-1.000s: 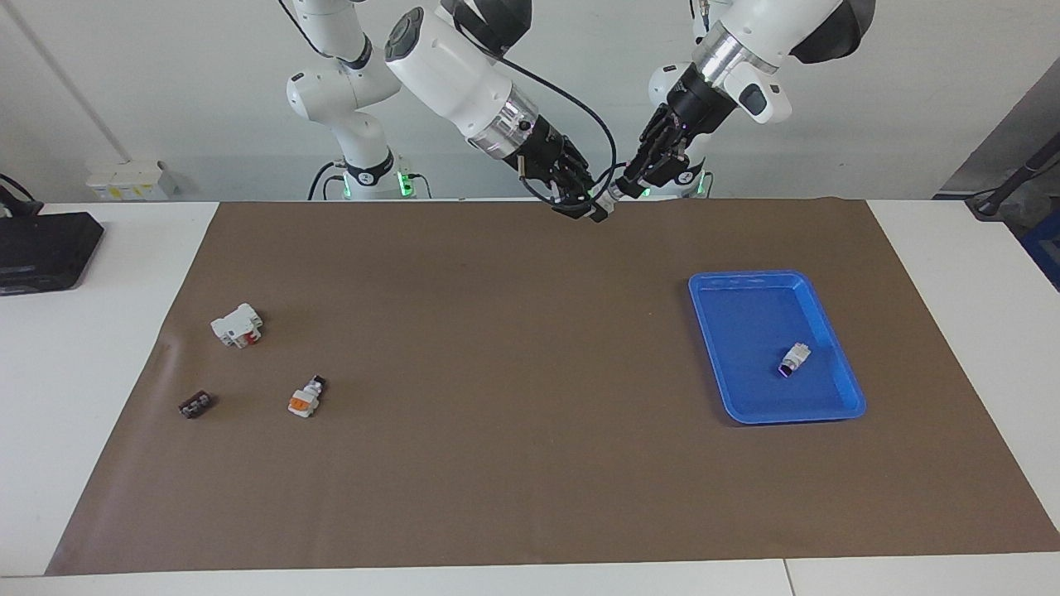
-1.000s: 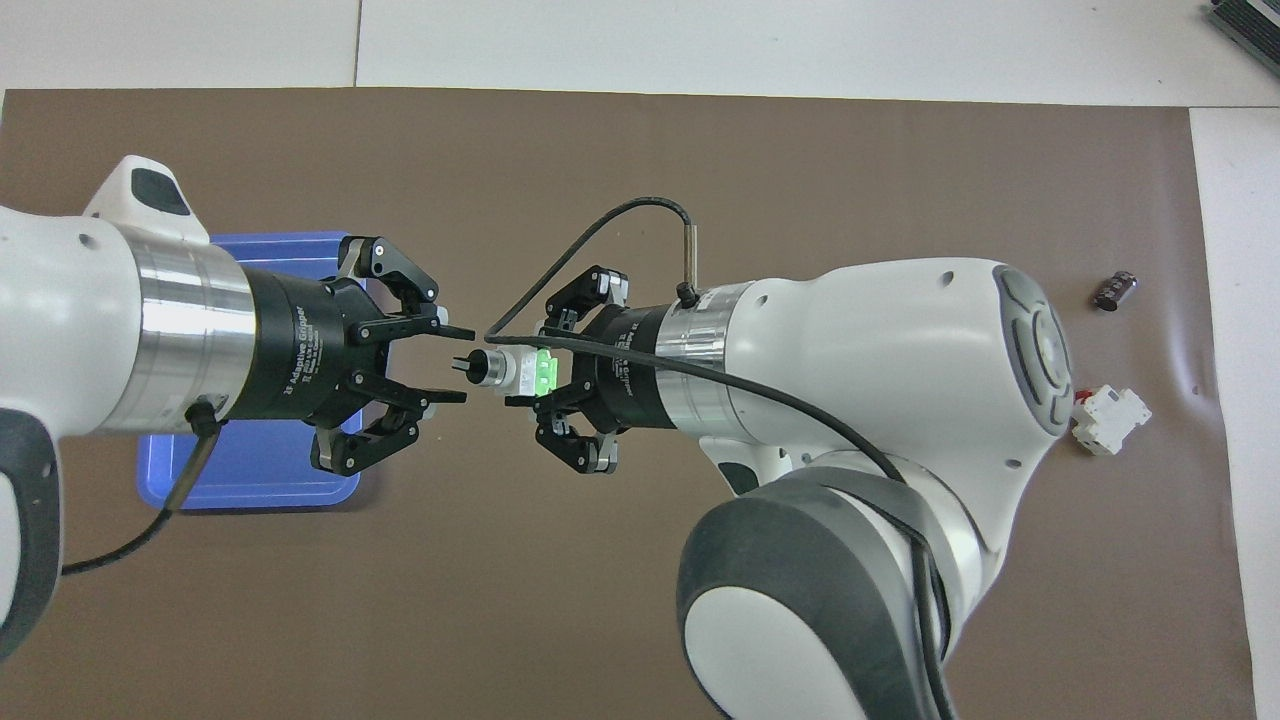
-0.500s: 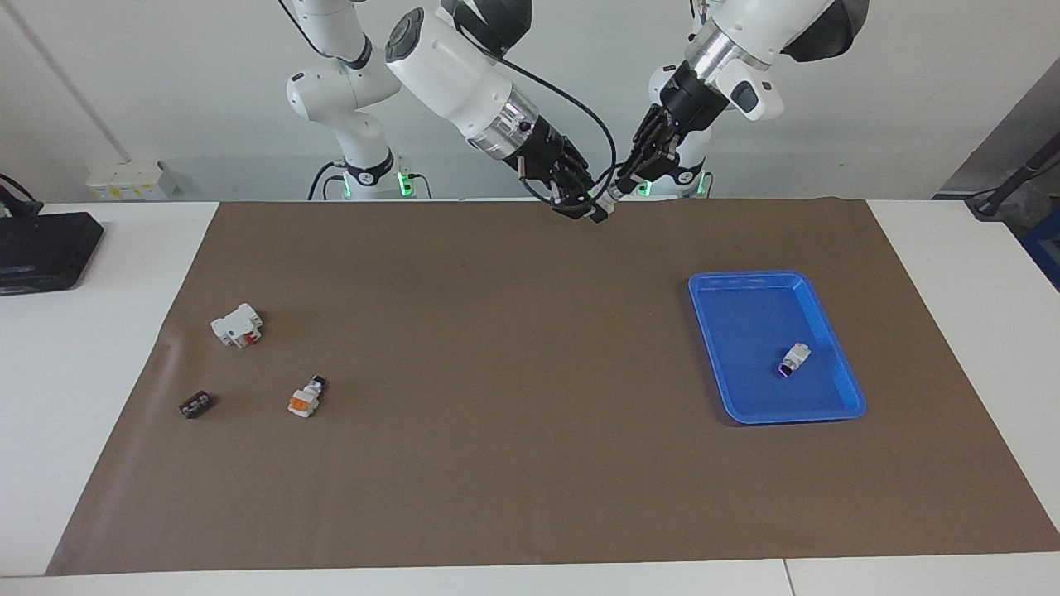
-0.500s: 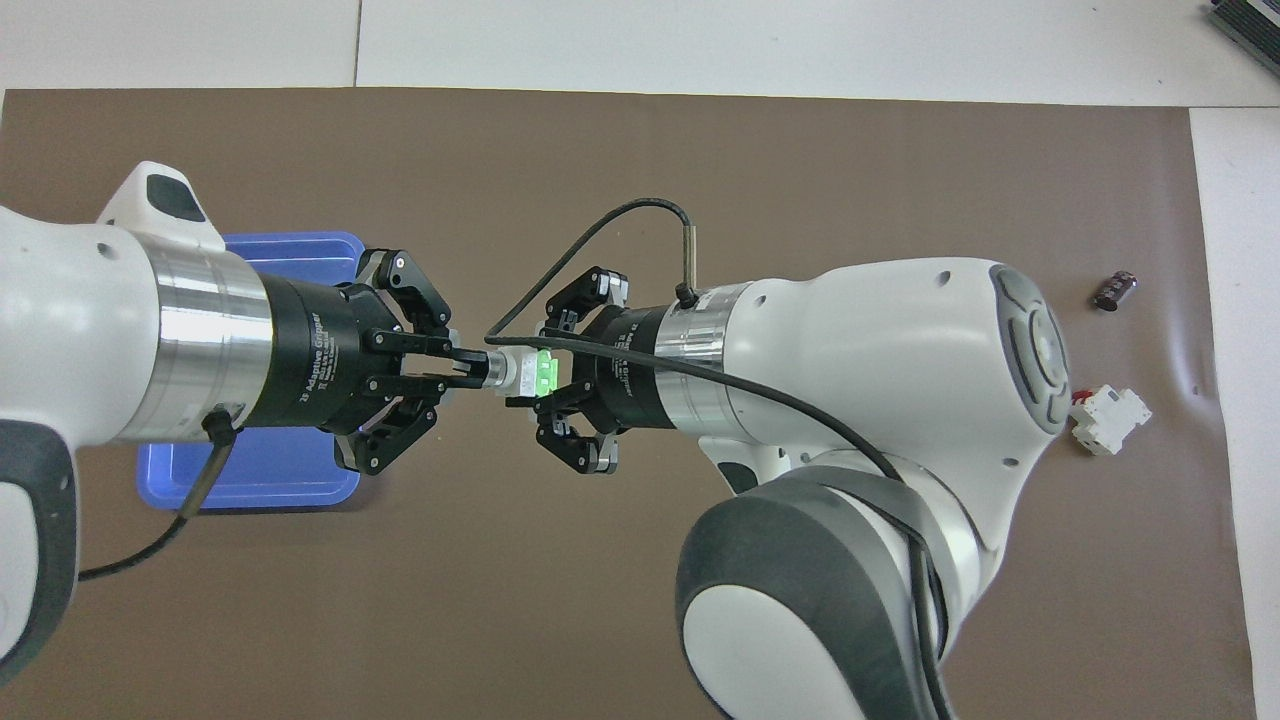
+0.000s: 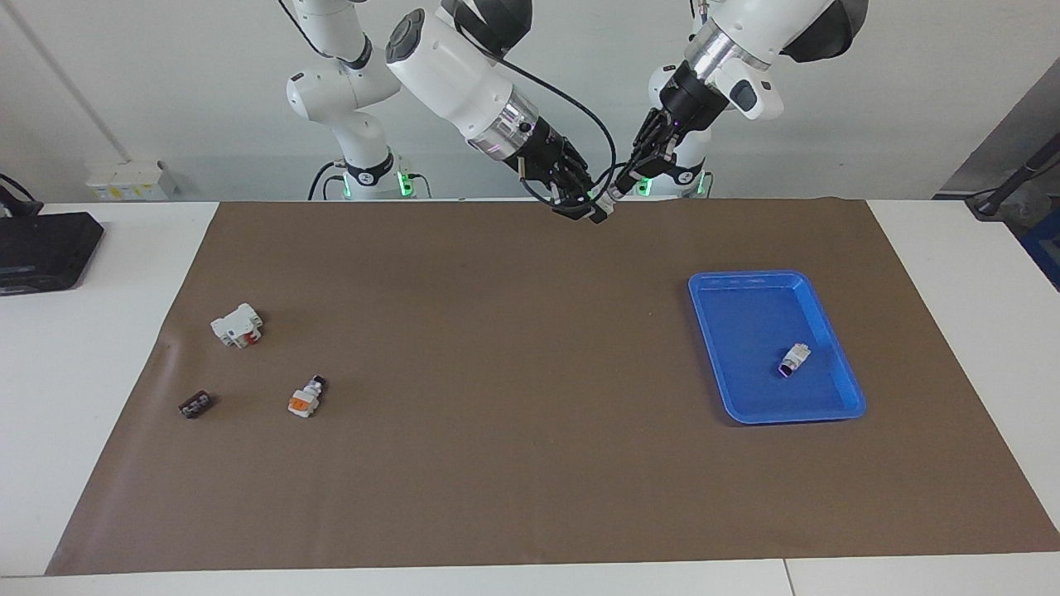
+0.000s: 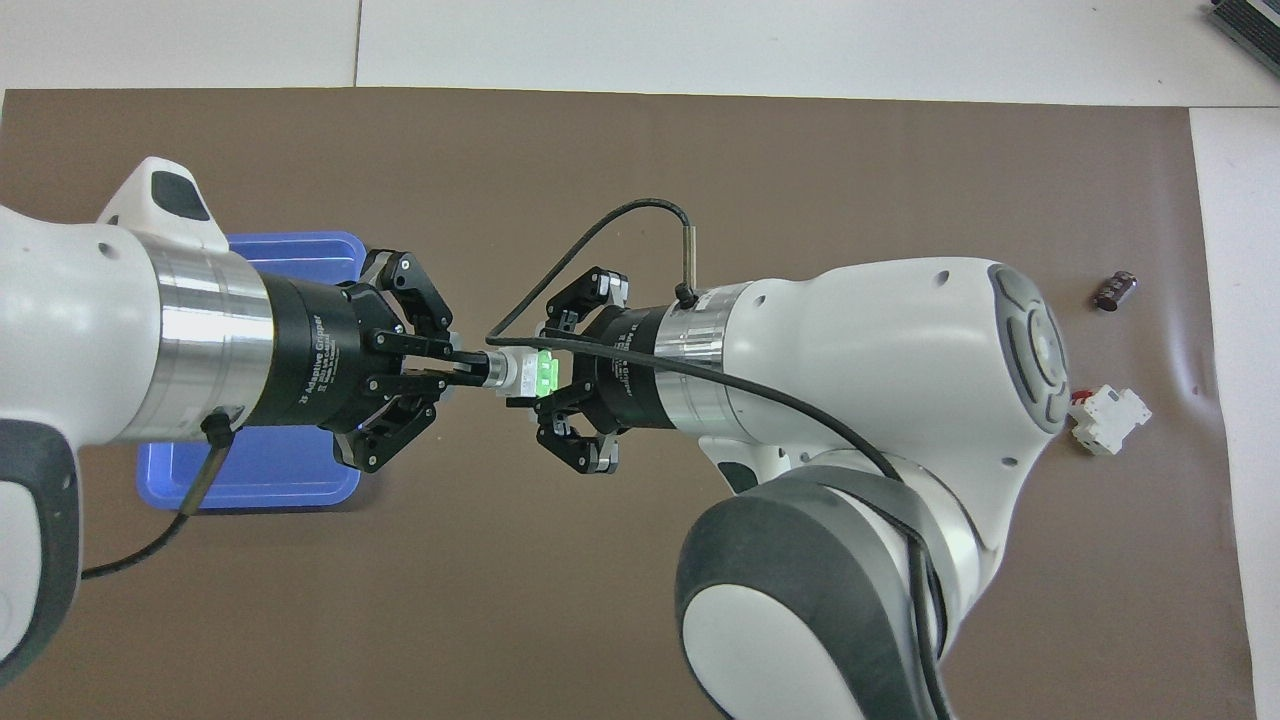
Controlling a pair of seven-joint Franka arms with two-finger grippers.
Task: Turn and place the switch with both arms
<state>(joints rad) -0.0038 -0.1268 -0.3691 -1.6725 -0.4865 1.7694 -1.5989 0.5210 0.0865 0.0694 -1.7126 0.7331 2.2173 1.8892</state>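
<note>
The switch (image 6: 522, 372), a white block with a bright green face and a black knob, hangs in the air between the two grippers, over the brown mat's middle at the robots' edge. My right gripper (image 6: 520, 374) is shut on its white body. My left gripper (image 6: 476, 366) faces it and is shut on the black knob. In the facing view the right gripper (image 5: 588, 211) and the left gripper (image 5: 615, 194) meet tip to tip, with the switch (image 5: 603, 206) showing only as a small pale spot between them.
A blue tray (image 5: 831, 409) toward the left arm's end holds a white switch with a purple end (image 5: 795, 359). Toward the right arm's end lie an orange-faced switch (image 5: 304, 401), a white and red block (image 5: 237, 324) and a small dark part (image 5: 195, 405).
My left gripper has come up to the switch from the tray's side and closed on its black knob. The right gripper has kept its hold and not moved.
</note>
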